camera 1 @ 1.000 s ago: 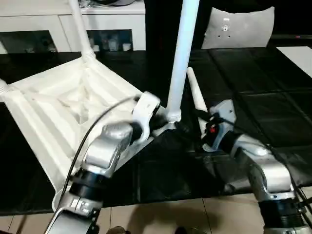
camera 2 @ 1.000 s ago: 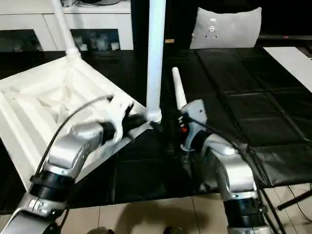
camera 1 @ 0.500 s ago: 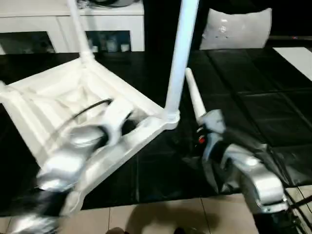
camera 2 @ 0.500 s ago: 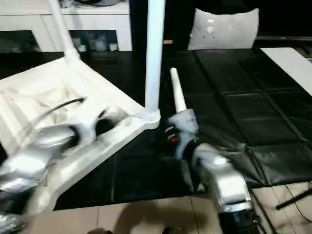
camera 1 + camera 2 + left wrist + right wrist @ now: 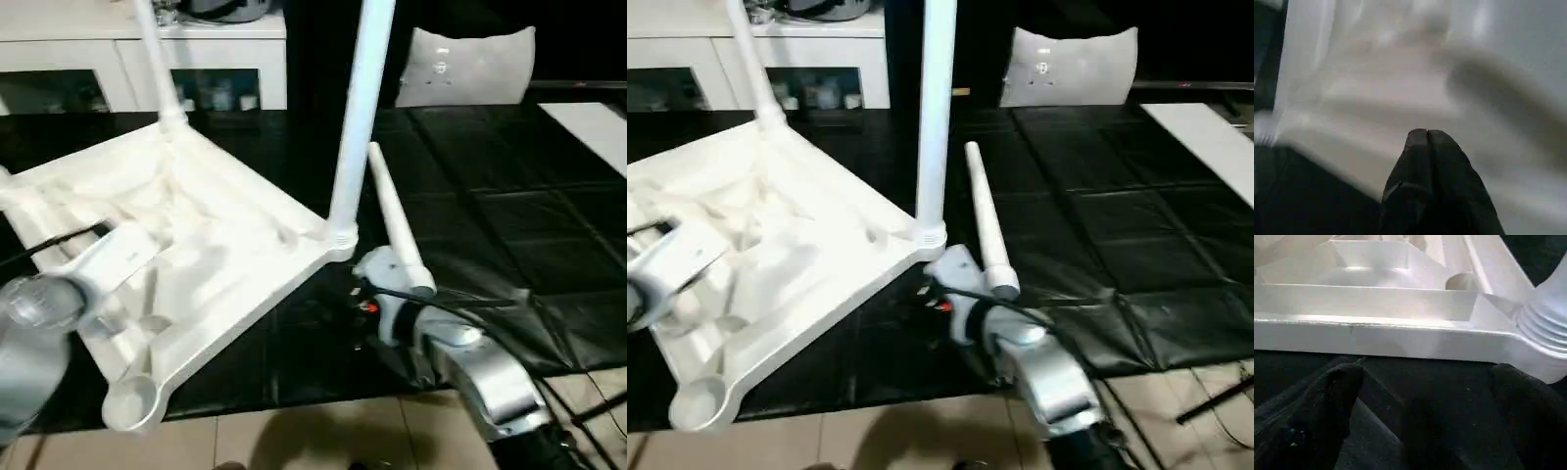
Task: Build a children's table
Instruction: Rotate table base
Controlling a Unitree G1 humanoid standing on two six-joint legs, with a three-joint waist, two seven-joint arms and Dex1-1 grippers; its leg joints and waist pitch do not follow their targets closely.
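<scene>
Two claws are in my view. My left gripper (image 5: 1427,139) has its fingers pressed tight together with nothing between them, and it hangs over the ribbed underside of the table top (image 5: 211,245). My right gripper (image 5: 1420,406) has its fingers spread wide, holding nothing, low over the black mat (image 5: 490,225) just beside the top's near edge. The top lies upside down on the left part of the mat. Its nearest corner socket (image 5: 132,399) has no leg in it. One loose leg (image 5: 392,220) lies on the mat by my right arm. Farther back, two legs (image 5: 358,108) (image 5: 157,59) stand up in corner sockets. White cabinets (image 5: 118,59) sit behind.
</scene>
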